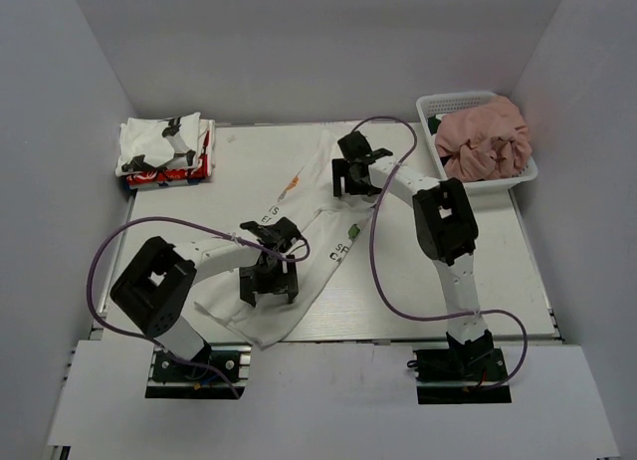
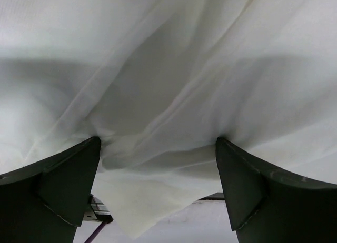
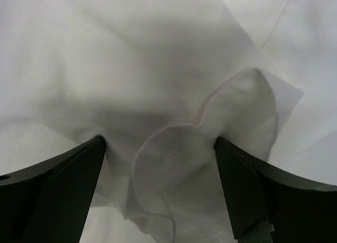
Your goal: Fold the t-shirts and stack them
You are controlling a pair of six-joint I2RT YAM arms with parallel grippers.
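Observation:
A large white t-shirt [image 1: 311,196] with small coloured print lies spread and rumpled across the middle of the table. My left gripper [image 1: 269,293] stands open over its near part, fingertips pressed into the cloth [image 2: 168,69], with a loose corner hanging between them. My right gripper [image 1: 355,188] is open over the shirt's far part, and a ruffled hem fold [image 3: 210,127] bulges between its fingers [image 3: 79,174]. Neither gripper is closed on the cloth. A folded white shirt with black patches [image 1: 162,141] lies on a folded red one [image 1: 159,178] at the far left. A dusty pink shirt [image 1: 485,136] fills the basket.
The white mesh basket [image 1: 525,173] stands at the table's far right corner. The folded stack sits close to the left wall. Purple cables loop from both arms over the table. White walls close in the left, right and far sides.

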